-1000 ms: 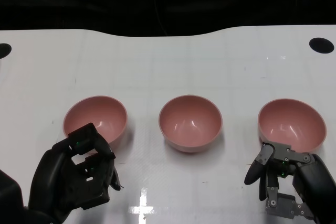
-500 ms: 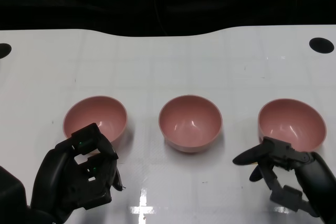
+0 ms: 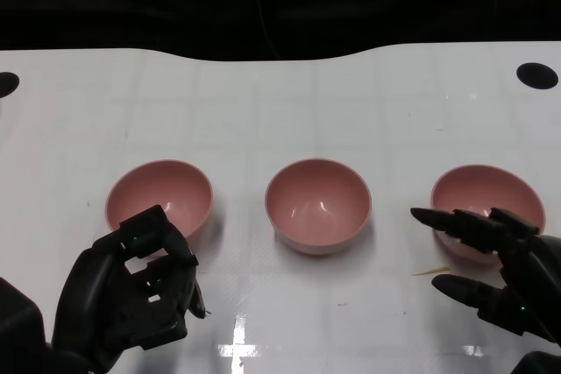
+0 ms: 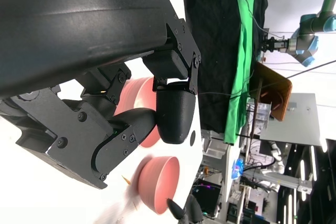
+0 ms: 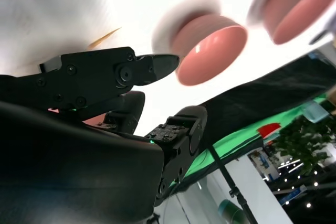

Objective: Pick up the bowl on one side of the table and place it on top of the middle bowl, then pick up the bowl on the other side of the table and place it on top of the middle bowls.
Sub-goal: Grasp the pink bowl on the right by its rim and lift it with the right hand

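**Right hand opening on the right bowl: get the rim grip square**

The right hand is spread wide and holds nothing, its upper fingers lying over the near rim of the right bowl and its lowest finger low on the table just in front of it. Whether any finger touches the bowl yet I cannot tell. The step in hand looks like the grasp of this bowl. To do it well, the upper fingers should reach inside the rim while the lower finger comes against the outer wall, so the bowl is pinched, not pushed away. Close slowly; a smooth round bowl is likely to slide on the glossy top.

The middle bowl stands apart, upright and empty, waiting as the target. Further off, the left bowl sits untouched, the left hand curled in on nothing just before it.
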Action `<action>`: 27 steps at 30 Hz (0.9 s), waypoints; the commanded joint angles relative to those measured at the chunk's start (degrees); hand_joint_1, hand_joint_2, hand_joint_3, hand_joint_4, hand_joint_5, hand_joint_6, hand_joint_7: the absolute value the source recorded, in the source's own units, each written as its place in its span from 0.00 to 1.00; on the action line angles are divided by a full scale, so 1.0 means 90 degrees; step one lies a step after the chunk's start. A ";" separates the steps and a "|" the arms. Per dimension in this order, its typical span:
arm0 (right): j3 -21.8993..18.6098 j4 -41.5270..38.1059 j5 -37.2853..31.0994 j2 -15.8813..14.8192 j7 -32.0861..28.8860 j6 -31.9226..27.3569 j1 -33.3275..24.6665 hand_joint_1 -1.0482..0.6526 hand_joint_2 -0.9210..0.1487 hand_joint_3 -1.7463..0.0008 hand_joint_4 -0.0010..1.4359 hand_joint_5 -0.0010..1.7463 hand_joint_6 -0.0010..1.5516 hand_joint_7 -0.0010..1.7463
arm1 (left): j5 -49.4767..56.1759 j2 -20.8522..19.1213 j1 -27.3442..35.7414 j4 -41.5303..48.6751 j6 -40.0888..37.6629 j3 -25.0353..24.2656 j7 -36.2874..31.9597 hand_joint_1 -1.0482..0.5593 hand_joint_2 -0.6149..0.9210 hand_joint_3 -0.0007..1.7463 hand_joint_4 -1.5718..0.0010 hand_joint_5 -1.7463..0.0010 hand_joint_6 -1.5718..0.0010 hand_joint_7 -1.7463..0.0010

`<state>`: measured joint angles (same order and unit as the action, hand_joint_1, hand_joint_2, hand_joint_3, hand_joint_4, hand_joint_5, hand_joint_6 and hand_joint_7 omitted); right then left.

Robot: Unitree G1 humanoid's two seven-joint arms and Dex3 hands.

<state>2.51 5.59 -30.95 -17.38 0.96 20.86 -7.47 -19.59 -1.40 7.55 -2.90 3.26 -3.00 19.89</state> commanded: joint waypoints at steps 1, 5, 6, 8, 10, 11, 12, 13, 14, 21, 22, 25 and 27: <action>-0.0049 0.0262 -0.0567 -0.0205 -0.0252 -0.0264 0.0048 0.23 0.00 1.00 0.08 0.37 0.19 0.02 | 0.0028 -0.0050 0.0011 0.0039 0.0092 -0.0020 0.0053 0.53 0.69 0.71 0.42 0.02 0.48 0.10; 0.0019 0.0474 -0.1198 -0.0262 -0.0356 -0.0696 0.0141 0.21 0.03 1.00 0.04 0.34 0.17 0.01 | 0.0044 -0.0055 0.0013 0.0030 0.0103 -0.0015 0.0040 0.53 0.69 0.71 0.42 0.02 0.48 0.10; 0.0042 0.0513 -0.1377 -0.0274 -0.0356 -0.0836 0.0180 0.21 0.03 1.00 0.04 0.34 0.17 0.01 | 0.0048 -0.0059 0.0009 0.0026 0.0100 -0.0014 0.0037 0.53 0.69 0.70 0.42 0.02 0.49 0.10; 0.0088 0.0564 -0.1628 -0.0284 -0.0349 -0.1045 0.0232 0.20 0.04 1.00 0.03 0.35 0.18 0.01 | 0.0040 -0.0064 0.0002 0.0020 0.0082 -0.0016 0.0035 0.53 0.69 0.70 0.42 0.02 0.49 0.10; 0.0128 0.0591 -0.1743 -0.0287 -0.0346 -0.1170 0.0254 0.20 0.04 1.00 0.03 0.35 0.18 0.01 | 0.0027 -0.0064 -0.0002 0.0017 0.0066 -0.0019 0.0037 0.53 0.70 0.70 0.42 0.02 0.49 0.10; 0.0143 0.0601 -0.1765 -0.0290 -0.0348 -0.1208 0.0258 0.20 0.04 1.00 0.03 0.35 0.18 0.01 | 0.0024 -0.0064 -0.0002 0.0017 0.0063 -0.0020 0.0037 0.53 0.70 0.70 0.42 0.02 0.49 0.10; 0.0210 0.0593 -0.1974 -0.0306 -0.0289 -0.1392 0.0315 0.20 0.04 1.00 0.03 0.35 0.18 0.01 | 0.0036 -0.0074 -0.0005 0.0025 0.0072 -0.0019 0.0041 0.53 0.70 0.70 0.42 0.01 0.49 0.10; 0.0295 0.0569 -0.2216 -0.0316 -0.0217 -0.1611 0.0383 0.20 0.03 1.00 0.02 0.35 0.18 0.01 | 0.0027 -0.0079 -0.0007 0.0031 0.0070 -0.0024 0.0051 0.53 0.70 0.70 0.42 0.01 0.49 0.09; 0.0364 0.0556 -0.2389 -0.0325 -0.0169 -0.1781 0.0432 0.20 0.03 1.00 0.02 0.35 0.18 0.01 | 0.0018 -0.0082 -0.0007 0.0034 0.0067 -0.0027 0.0058 0.53 0.70 0.71 0.42 0.01 0.49 0.09; 0.0825 -0.0263 -0.3008 -0.0394 -0.0289 -0.2395 0.0921 0.21 0.04 1.00 0.04 0.36 0.20 0.02 | -0.0013 -0.0082 -0.0008 0.0028 0.0040 -0.0046 0.0051 0.54 0.69 0.71 0.41 0.02 0.48 0.10; 0.0896 -0.0417 -0.3080 -0.0394 -0.0242 -0.2515 0.1024 0.20 0.04 1.00 0.04 0.36 0.20 0.01 | -0.0018 -0.0078 -0.0018 0.0045 0.0056 -0.0051 0.0057 0.54 0.69 0.71 0.41 0.03 0.48 0.10; 0.1097 -0.0763 -0.3233 -0.0415 -0.0090 -0.2859 0.1273 0.20 0.02 1.00 0.04 0.33 0.20 0.01 | -0.0017 -0.0069 -0.0035 0.0073 0.0084 -0.0054 0.0060 0.54 0.69 0.71 0.41 0.03 0.48 0.10; 0.1239 -0.1115 -0.3318 -0.0433 -0.0127 -0.3025 0.1466 0.20 0.02 1.00 0.06 0.32 0.21 0.01 | 0.0002 -0.0071 -0.0035 0.0068 0.0067 -0.0047 0.0039 0.53 0.69 0.70 0.41 0.03 0.48 0.10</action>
<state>13.13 -2.51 -60.15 -20.25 -0.35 -5.39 4.38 -19.69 -1.41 7.34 -2.58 3.44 -2.96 19.89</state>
